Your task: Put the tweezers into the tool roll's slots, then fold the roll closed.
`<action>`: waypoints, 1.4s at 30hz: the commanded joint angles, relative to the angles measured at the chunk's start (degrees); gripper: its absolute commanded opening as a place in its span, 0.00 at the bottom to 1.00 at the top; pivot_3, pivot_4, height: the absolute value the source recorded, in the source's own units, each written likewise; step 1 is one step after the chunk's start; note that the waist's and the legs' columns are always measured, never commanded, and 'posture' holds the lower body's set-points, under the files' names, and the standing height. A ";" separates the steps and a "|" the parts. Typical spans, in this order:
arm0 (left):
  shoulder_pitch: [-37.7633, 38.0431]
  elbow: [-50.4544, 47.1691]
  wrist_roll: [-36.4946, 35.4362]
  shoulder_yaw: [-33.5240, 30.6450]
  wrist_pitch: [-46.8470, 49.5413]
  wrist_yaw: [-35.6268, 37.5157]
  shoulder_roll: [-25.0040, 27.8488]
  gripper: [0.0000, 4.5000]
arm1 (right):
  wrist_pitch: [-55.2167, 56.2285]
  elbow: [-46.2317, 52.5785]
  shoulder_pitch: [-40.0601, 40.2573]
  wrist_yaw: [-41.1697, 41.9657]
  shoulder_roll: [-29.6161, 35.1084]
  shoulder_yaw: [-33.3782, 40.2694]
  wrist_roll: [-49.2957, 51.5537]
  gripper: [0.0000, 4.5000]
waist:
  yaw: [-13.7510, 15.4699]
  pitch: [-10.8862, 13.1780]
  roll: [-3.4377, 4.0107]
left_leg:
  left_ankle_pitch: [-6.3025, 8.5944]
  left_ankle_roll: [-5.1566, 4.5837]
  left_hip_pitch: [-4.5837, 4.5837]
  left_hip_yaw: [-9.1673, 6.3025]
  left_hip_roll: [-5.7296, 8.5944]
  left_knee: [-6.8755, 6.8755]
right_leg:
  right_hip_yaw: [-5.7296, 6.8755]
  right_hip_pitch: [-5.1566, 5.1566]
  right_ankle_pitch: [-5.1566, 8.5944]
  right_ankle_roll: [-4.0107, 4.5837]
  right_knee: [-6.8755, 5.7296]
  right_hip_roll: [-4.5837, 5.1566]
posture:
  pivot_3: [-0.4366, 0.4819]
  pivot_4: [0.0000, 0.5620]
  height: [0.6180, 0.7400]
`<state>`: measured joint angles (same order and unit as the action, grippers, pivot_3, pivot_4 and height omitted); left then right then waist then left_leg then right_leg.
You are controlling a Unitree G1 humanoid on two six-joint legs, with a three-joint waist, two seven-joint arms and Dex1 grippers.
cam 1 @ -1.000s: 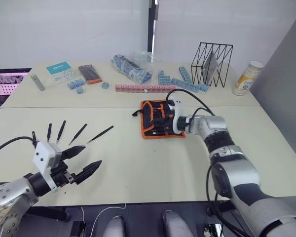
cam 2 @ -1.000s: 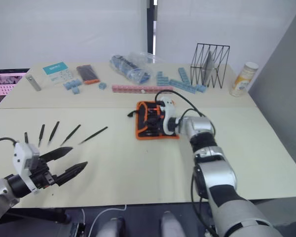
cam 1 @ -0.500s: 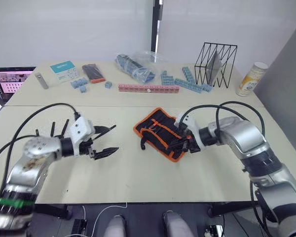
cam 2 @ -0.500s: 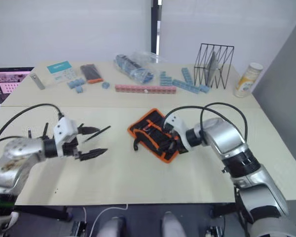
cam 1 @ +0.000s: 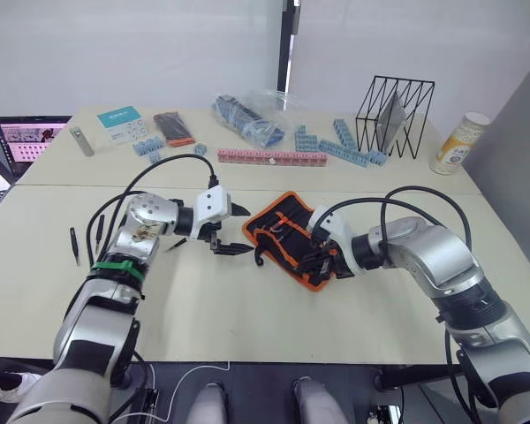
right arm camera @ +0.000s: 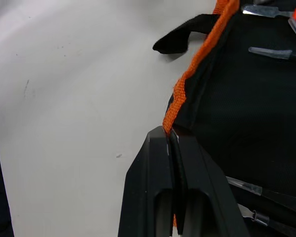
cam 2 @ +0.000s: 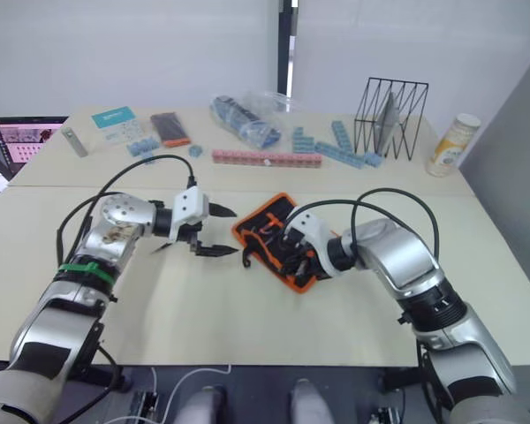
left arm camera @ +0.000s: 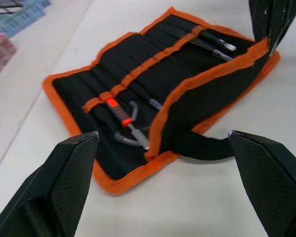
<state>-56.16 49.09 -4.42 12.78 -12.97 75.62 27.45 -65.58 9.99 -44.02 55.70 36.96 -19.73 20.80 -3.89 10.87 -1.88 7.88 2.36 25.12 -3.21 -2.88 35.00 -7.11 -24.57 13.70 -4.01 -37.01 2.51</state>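
- Right gripper [right arm camera: 173,148]: fingers pressed together on the orange trim of the tool roll [cam 1: 291,231], pinching its near edge and holding that flap lifted.
- Tool roll: lies open on the table [cam 1: 247,309] at centre, between the two arms. The slots [left arm camera: 138,74] face up. Several already carry tools, among them one with a red handle [left arm camera: 117,109]. The tie strap [left arm camera: 207,148] trails off the near edge.
- Left gripper [cam 1: 232,231]: fingers spread wide, holding nothing, hovering just beside the roll's left edge.
- Tweezers [cam 1: 73,245]: at least two lie loose on the table, well apart from the roll, off to the left past the left arm. The rest cannot be made out.
- Step in hand, as judged: preparing the roll, with the right gripper steadying the flap. Insertion is not yet complete.
- Next move, as judged: the left gripper needs to go on to the roll's left edge and close on it, to help the right gripper open the flap out.
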 commanded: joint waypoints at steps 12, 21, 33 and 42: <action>-5.87 12.05 8.84 1.98 -16.18 -0.36 -3.46 0.38 | -1.72 4.37 -1.42 -3.01 -0.80 2.84 4.57 0.00 | -0.10 0.00 0.00 | 0.00 -0.01 0.05 -0.06 0.04 0.02 | 0.00 -0.01 -0.02 -0.06 -0.04 0.01 | 0.48 0.27 1.00; 0.60 2.08 6.63 1.07 -15.59 4.58 -1.60 0.00 | 0.98 5.43 1.16 -4.41 -0.04 0.04 3.33 0.00 | -0.06 0.00 0.00 | 0.00 0.00 0.06 -0.06 0.04 0.02 | -0.01 -0.01 -0.03 -0.06 -0.05 0.02 | 0.48 0.27 1.00; 11.60 -5.05 14.38 8.32 -17.39 2.71 3.74 0.00 | 10.44 6.70 13.44 -3.40 2.59 -8.51 -1.87 0.00 | 0.05 -0.28 -0.07 | 0.00 0.00 -0.39 -0.03 0.03 0.19 | -0.03 0.48 -0.02 -0.09 -0.02 0.02 | 0.48 0.27 1.00; 13.08 -9.37 8.07 6.07 -16.24 6.82 6.93 0.41 | 3.43 11.46 15.00 -0.62 2.04 8.53 13.24 0.56 | -0.50 -0.39 -0.07 | 0.00 0.00 -0.46 -0.01 -0.02 0.07 | -0.07 0.42 -0.01 -0.03 -0.10 -0.01 | 0.48 0.27 1.00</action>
<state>-45.13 39.95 3.44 18.05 -29.77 79.97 32.96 -60.66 20.21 -28.39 54.99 39.53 -16.20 30.51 -4.40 10.48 -1.94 7.88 2.35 24.61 -3.19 -2.91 35.03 -7.20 -24.14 13.69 -4.04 -37.12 2.50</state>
